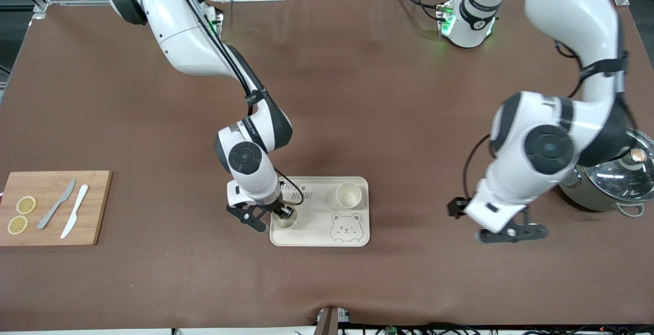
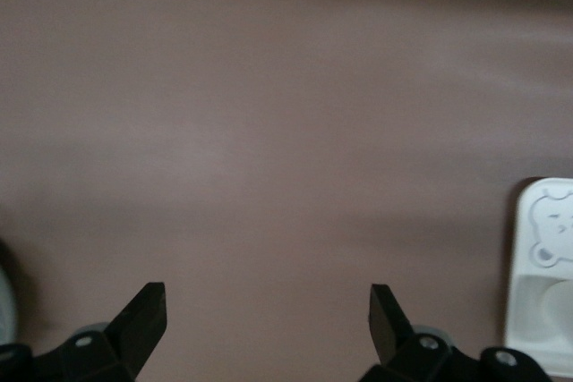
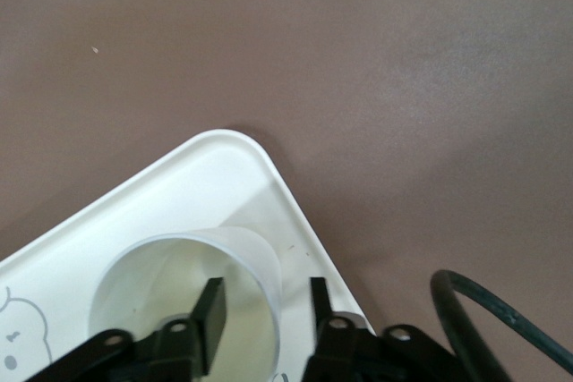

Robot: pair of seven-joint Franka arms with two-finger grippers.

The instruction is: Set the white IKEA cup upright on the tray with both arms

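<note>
The cream tray (image 1: 317, 233) with the bear drawing lies mid-table. Two white cups stand upright on it. One cup (image 1: 349, 195) is at the tray's corner toward the left arm's end. The other cup (image 1: 284, 219) is at the corner toward the right arm's end, nearer the front camera. My right gripper (image 1: 282, 213) is down at this cup. In the right wrist view the right gripper (image 3: 266, 310) is open. One finger is inside the cup (image 3: 161, 275) and one is outside its wall, with gaps on both sides. My left gripper (image 1: 511, 234) (image 2: 269, 310) is open and empty, high over bare table.
A wooden cutting board (image 1: 56, 207) with two knives and lemon slices lies at the right arm's end. A steel pot with a glass lid (image 1: 613, 179) stands at the left arm's end, beside the left arm. The tray's edge (image 2: 540, 257) shows in the left wrist view.
</note>
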